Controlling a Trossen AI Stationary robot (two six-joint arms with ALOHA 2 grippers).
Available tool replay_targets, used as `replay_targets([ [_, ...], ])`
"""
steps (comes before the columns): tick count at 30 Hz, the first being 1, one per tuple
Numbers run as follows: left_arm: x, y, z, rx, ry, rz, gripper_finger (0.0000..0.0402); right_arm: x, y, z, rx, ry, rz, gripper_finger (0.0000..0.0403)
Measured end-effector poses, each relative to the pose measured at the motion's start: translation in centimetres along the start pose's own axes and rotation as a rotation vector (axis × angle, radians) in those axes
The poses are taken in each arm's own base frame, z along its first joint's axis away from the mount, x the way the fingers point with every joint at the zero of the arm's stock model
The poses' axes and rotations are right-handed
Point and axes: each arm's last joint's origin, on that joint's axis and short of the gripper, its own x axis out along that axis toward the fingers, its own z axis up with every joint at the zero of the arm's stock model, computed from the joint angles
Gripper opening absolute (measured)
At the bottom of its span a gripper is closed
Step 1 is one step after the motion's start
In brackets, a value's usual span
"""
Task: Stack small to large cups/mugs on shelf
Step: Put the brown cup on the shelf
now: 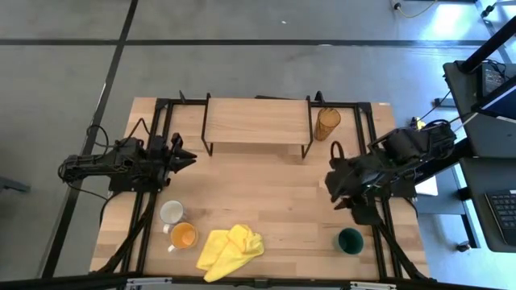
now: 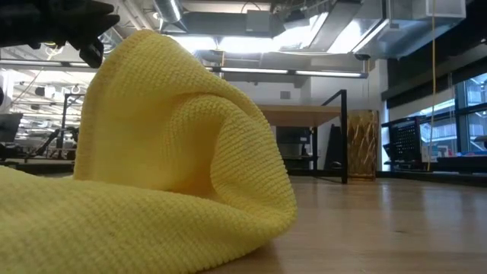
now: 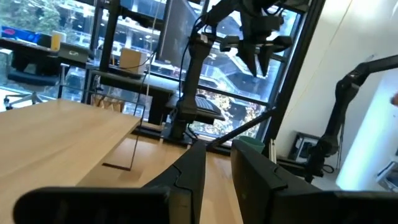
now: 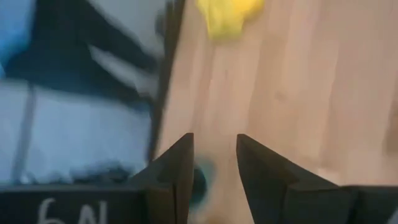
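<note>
Table (image 1: 274, 193) holds upright tumbler (image 1: 327, 124) beside shelf (image 1: 256, 121); right gripper (image 4: 212, 163) jaws slightly spread, empty, above green cup (image 1: 350, 240); left gripper (image 3: 217, 171) likewise.

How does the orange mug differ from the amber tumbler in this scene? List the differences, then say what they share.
Colour: the orange mug is opaque orange; the amber tumbler is a golden, see-through brown.
Shape: the mug has a handle; the tumbler shows none and stands taller.
Place: the mug sits at the near-left edge, beside the white-grey mug; the tumbler stands at the far side, by the shelf's right end.
Shared: both stand upright on the table, not on the shelf.
</note>
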Motion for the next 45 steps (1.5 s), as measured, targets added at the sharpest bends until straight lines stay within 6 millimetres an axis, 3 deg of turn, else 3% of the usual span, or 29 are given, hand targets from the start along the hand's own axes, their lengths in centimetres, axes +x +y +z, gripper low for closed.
replay_targets([
  [5,0.0,0.0,0.0,0.0,0.0,0.001,0.0071,-0.3,0.7,3.4,0.074,-0.325,0.102,0.0123],
  [10,0.0,0.0,0.0,-0.026,0.0,0.001,0.0071,-3.2,-0.1,7.1,0.118,-0.786,0.124,0.0123],
  [15,0.0,0.0,0.0,-0.118,-0.001,0.004,0.0071,-6.9,-0.2,8.3,0.003,-1.126,0.149,0.0123],
  [20,0.0,0.0,0.0,-0.158,-0.003,0.003,0.0071,-8.5,0.2,8.5,-0.023,-1.25,0.207,0.0123],
  [26,0.0,-0.1,0.4,-0.155,-0.041,-0.011,0.0071,-7.8,0.1,8.9,-0.103,-1.25,0.129,0.0123],
  [37,0.0,-0.1,0.6,-0.193,-0.06,-0.009,0.0071,-7.0,-0.1,8.8,-0.068,-1.176,0.126,0.0123],
  [45,0.0,0.0,0.6,-0.269,-0.078,0.03,0.0071,-4.4,-2.0,6.9,0.182,-0.877,-0.141,0.0123],
])
